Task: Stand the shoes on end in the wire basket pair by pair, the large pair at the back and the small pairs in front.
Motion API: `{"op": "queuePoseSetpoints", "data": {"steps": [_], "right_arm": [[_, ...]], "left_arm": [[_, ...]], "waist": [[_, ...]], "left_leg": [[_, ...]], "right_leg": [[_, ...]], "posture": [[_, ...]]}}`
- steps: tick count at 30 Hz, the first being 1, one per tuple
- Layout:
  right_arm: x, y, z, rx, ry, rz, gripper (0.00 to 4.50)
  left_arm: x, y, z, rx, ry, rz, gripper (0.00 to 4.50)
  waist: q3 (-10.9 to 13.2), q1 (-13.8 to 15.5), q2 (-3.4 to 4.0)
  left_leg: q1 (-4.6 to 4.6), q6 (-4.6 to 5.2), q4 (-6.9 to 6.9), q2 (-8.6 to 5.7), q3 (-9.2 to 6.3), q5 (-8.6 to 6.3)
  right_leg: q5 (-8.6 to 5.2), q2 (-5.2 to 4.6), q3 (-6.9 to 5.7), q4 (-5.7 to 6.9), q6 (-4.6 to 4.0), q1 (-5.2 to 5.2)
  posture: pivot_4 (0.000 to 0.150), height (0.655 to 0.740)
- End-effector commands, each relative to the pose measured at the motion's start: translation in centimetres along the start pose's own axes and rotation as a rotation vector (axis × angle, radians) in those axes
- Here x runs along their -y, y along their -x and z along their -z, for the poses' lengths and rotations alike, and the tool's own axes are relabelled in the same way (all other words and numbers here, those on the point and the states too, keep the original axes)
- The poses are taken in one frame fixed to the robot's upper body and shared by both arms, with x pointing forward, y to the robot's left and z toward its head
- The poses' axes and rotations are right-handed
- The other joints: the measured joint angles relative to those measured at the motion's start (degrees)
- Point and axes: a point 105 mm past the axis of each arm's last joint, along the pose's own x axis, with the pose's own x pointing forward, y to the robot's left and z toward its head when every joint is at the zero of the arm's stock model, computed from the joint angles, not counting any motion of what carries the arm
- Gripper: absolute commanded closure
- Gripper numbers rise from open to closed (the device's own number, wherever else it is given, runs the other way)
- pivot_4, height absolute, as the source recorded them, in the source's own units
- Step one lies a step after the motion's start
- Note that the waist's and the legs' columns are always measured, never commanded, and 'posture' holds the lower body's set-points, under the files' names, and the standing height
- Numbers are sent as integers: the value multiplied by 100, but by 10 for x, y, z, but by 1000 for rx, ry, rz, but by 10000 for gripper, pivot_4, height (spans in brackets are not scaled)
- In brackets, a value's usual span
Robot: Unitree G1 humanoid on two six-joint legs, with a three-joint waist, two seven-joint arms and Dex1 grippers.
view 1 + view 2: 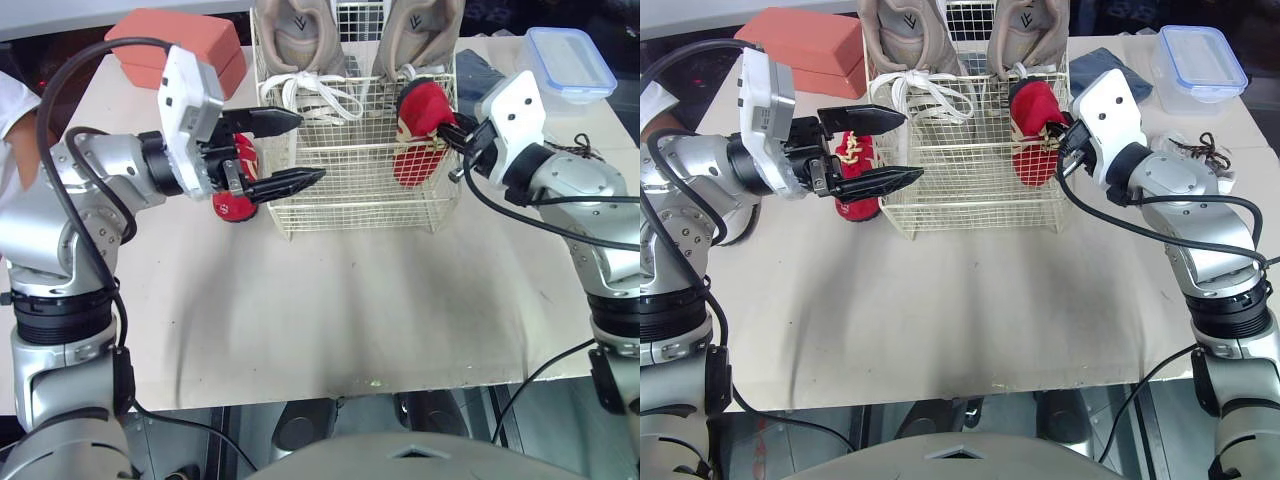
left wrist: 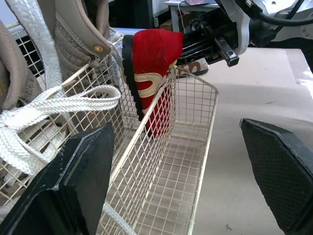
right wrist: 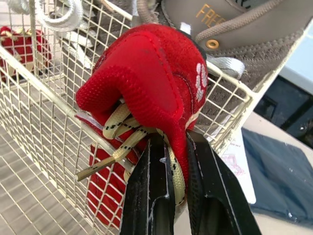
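The wire basket (image 1: 350,205) stands at the back middle of the table. Two large beige shoes (image 1: 295,40) (image 1: 420,35) stand on end along its back. My right gripper (image 1: 458,140) is shut on a small red shoe (image 3: 146,88), pinching its tongue and laces. That red shoe (image 1: 418,130) hangs toe-down at the basket's right end, its top above the rim. A second small red shoe (image 1: 238,195) lies on the table just outside the basket's left wall. My left gripper (image 1: 311,148) is open in front of it, at the basket's left front corner, holding nothing.
An orange-red box (image 1: 185,45) sits at the back left. A clear container with a blue lid (image 1: 570,62) and a dark blue cloth (image 1: 480,70) lie at the back right. A person's white sleeve (image 1: 12,110) shows at the left edge.
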Motion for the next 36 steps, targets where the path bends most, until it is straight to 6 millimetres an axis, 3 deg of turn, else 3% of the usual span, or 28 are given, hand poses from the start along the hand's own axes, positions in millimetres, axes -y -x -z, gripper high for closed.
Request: {"op": "queuePoseSetpoints", "data": {"steps": [1, 4, 6, 12, 14, 20, 24, 29, 36], "right_arm": [[11, 5, -14, 54, -22, 24, 30647], [15, 12, -29, 130, -89, -12, 15447], [14, 17, -33, 150, -97, -61, 8047], [6, 35, -38, 205, -144, -192, 8047], [-13, 49, -47, 289, -102, -348, 8047], [-30, 56, -46, 335, -89, -456, 8047], [-44, 53, -39, 313, -68, -493, 8047], [-52, 51, -42, 325, -53, -508, 8047], [-56, 52, -43, 327, -49, -502, 8047]], "left_arm": [[-5, 9, -7, 15, -45, -43, 0], [-13, 14, -10, 57, -43, -91, 0], [-21, 20, -13, 81, -48, -126, 0], [-57, 56, -33, 158, -88, -317, 0], [-83, 69, -29, 163, -95, -474, 0], [-129, 96, 28, 53, 47, -795, 0], [-135, 98, 77, -17, 191, -853, 0], [-132, 81, 117, -67, 363, -820, 0], [-134, 78, 146, -142, 479, -844, 0]], "waist": [[0, -11, 0], [1, -18, 1], [1, -19, 1], [1, -13, 1], [1, -3, 1], [1, -21, 0], [1, -20, 0], [0, -6, -3], [1, -29, -8]], "left_leg": [[1, 0, 0, 0, 1, 0], [0, 0, -1, 0, 1, 0], [0, 0, -2, 0, 0, 0], [0, 0, -2, 0, -2, 0], [0, 0, -2, 0, -1, 0], [1, 1, 2, -1, 1, 0], [0, 0, 1, -1, -3, 0], [-5, 0, 5, -6, -7, 0], [-8, 0, 6, -7, -12, 0]], "right_leg": [[0, 0, 1, 0, 0, 0], [0, 0, 1, 1, 0, -1], [0, 0, 1, 0, 0, -1], [0, -1, -3, -1, 0, -1], [0, -1, -2, -1, 0, -1], [0, -3, -1, 2, 0, 1], [0, -3, -4, 4, 0, -2], [0, -7, -8, 4, 0, -2], [0, -8, -13, 4, 0, -4]], "posture": [[1500, 7400], [1500, 7400], [1500, 7400], [1500, 7400], [1500, 7400], [1500, 7400], [1500, 7400], [1500, 7400], [1500, 7400]]}}
